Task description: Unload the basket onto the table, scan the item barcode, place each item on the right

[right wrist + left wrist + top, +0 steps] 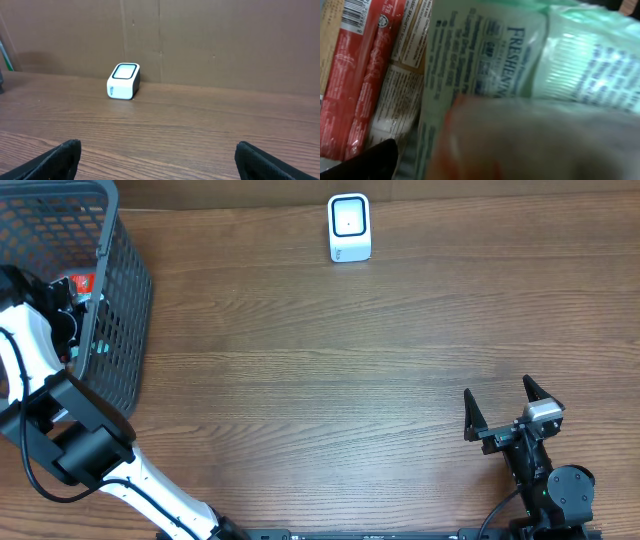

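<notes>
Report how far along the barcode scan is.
Done: the left claw is down in the basket, open, close over the packets. In hand: nothing gripped that I can see. Left: grasp a packet, lift it out, show its barcode to the scanner. The right claw sits open and empty.

Dark grey mesh basket (125, 310), brown wood-grain table (320, 370). White scanner (349, 227) — black-rimmed face. Red packets (350, 80), pale green pack (520, 45) — blue lettering.
</notes>
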`<control>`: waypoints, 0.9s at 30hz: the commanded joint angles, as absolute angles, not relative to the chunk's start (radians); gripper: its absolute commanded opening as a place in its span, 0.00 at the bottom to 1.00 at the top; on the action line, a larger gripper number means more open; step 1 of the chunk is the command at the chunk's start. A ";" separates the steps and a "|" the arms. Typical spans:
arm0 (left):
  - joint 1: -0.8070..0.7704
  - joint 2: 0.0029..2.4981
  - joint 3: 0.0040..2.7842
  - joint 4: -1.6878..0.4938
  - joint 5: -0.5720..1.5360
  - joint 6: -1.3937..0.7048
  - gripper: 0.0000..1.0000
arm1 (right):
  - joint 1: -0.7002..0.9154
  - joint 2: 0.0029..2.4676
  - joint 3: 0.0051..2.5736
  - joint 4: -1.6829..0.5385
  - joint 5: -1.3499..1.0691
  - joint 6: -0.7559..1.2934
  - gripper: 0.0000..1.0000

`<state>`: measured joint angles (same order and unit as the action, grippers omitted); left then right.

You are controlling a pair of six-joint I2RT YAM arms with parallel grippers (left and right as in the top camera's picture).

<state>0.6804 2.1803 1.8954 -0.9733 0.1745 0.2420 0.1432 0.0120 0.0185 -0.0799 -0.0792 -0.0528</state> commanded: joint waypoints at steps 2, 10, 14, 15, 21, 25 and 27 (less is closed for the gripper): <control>0.673 2.188 1.868 -0.942 0.168 0.240 0.89 | 0.135 0.003 0.008 -0.076 -0.084 -0.057 1.00; 0.673 2.188 1.868 -0.935 0.168 0.240 0.59 | 0.135 0.003 0.008 -0.077 -0.084 -0.057 1.00; 0.673 2.184 1.869 -0.939 0.168 0.240 0.55 | 0.135 0.003 0.008 -0.076 -0.084 -0.057 1.00; 0.673 2.180 1.870 -0.941 0.168 0.240 0.53 | 0.135 0.003 0.008 -0.076 -0.084 -0.057 1.00; 0.673 2.122 1.895 -0.943 0.168 0.239 0.53 | 0.135 0.003 0.008 -0.076 -0.084 -0.057 1.00; 0.673 2.038 1.921 -0.945 0.168 0.221 0.53 | 0.135 0.003 0.008 -0.076 -0.084 -0.057 1.00; 0.673 1.985 1.927 -0.940 0.168 0.196 0.53 | 0.135 0.003 0.008 -0.076 -0.084 -0.057 1.00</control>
